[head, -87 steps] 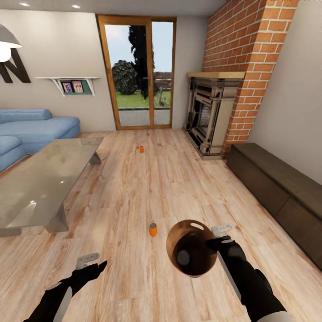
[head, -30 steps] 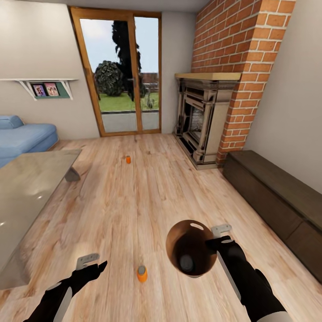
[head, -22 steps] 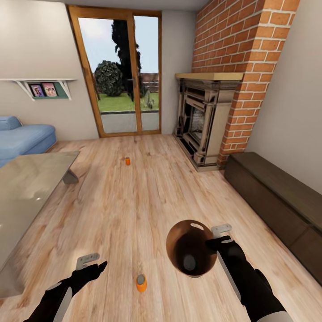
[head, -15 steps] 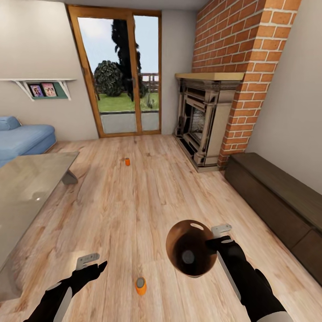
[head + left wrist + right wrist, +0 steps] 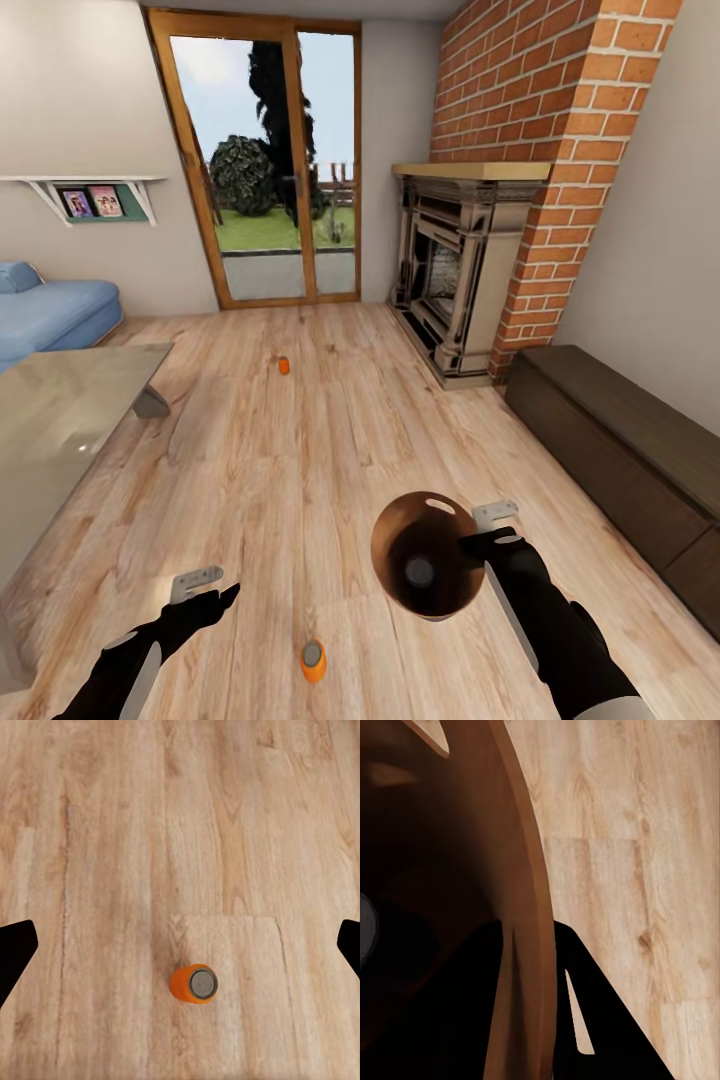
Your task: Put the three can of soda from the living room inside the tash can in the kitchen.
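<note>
Head view has the right gripper (image 5: 478, 535) clamped on the tash can (image 5: 425, 568) rim, a grey disc inside that may be a can top. Left gripper (image 5: 205, 588) hangs with jaws apart above an upright soda can (image 5: 313, 661); another can (image 5: 284, 366) stands far off near the glass doors (image 5: 265, 165).
</note>
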{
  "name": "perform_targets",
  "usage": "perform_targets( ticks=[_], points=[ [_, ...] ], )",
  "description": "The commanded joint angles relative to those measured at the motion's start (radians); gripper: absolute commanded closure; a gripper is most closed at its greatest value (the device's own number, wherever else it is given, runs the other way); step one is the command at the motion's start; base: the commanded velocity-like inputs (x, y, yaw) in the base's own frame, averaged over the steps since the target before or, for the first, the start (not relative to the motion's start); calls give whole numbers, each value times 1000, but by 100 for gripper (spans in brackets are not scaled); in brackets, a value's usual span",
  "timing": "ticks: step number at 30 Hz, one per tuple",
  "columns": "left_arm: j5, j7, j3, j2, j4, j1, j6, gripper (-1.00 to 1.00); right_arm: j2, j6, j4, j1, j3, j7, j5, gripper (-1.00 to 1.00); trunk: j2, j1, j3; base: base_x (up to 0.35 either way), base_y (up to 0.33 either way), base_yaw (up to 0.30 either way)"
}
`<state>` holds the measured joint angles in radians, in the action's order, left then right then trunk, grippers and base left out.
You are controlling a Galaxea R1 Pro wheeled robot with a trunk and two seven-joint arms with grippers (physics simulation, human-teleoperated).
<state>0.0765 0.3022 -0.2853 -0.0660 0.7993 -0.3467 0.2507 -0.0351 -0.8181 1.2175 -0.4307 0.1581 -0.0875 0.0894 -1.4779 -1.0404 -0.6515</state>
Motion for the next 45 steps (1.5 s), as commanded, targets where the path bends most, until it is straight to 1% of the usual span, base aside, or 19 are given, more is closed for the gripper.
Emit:
perform_targets(
  ticks=[1,7,8,10,11,13,14,16,17,18,19,21,22,24,27,32,38,45],
  points=[
    [0,0,0,0,0,0,0,-100,0,0,1,0,0,3,-3,100,0,0,0,9,0,0],
    [-2,-7,3,1,-16,0,-1,-100,0,0,1,0,0,3,-3,100,0,0,0,1,0,0],
    [-5,-116,15,56,-88,-2,-3,-100,0,0,1,0,-2,3,-3,100,0,0,0,0,0,0],
    [-15,-166,20,85,-91,-6,-7,-100,0,0,1,0,-2,3,-3,100,0,0,0,0,0,0],
    [-38,-223,35,110,-94,-11,-19,-100,-1,0,1,0,-3,3,-3,100,0,0,0,0,0,0],
    [-69,-282,54,130,-99,-15,-34,-100,-1,0,1,0,-4,3,-2,100,0,0,0,0,0,0],
    [-98,-336,71,148,-103,-20,-47,-100,-1,-1,1,0,-4,3,-2,100,0,0,0,0,0,0],
    [-119,-379,82,166,-106,-25,-55,-100,-1,-1,1,0,-5,3,-2,100,0,0,0,0,0,0],
    [-132,-409,90,181,-108,-28,-60,-100,-2,-1,1,0,-5,3,-2,100,0,0,0,0,0,0],
    [-137,-420,93,186,-108,-30,-62,-100,-2,-1,1,0,-5,3,-2,100,0,0,0,0,0,0],
    [-145,-441,98,196,-106,-34,-66,-100,-2,-1,1,0,-5,3,-2,100,0,0,0,0,0,0],
    [-149,-452,100,202,-102,-36,-68,-100,-2,-1,1,0,-5,3,-2,100,0,0,0,0,0,0],
    [-152,-460,102,206,-97,-38,-81,-100,-2,-1,1,0,-4,3,-2,100,0,0,0,0,0,0],
    [-153,-461,102,207,-95,-38,-106,-100,-2,-1,1,0,-4,2,-2,100,0,0,0,0,0,0],
    [-153,-462,103,208,-94,-38,-122,-100,-2,-1,1,0,-3,2,-2,100,0,0,0,0,0,0],
    [-153,-462,103,208,-94,-38,-127,-100,-2,-1,1,0,-3,2,-2,100,0,0,0,10,-7,0],
    [-153,-461,103,209,-94,-38,-128,-100,-2,-1,1,0,-3,2,-2,100,0,0,0,180,-123,0],
    [-153,-460,103,209,-94,-38,-128,-100,-2,-1,1,0,-3,2,-2,100,0,0,0,78,-70,0]
  ],
)
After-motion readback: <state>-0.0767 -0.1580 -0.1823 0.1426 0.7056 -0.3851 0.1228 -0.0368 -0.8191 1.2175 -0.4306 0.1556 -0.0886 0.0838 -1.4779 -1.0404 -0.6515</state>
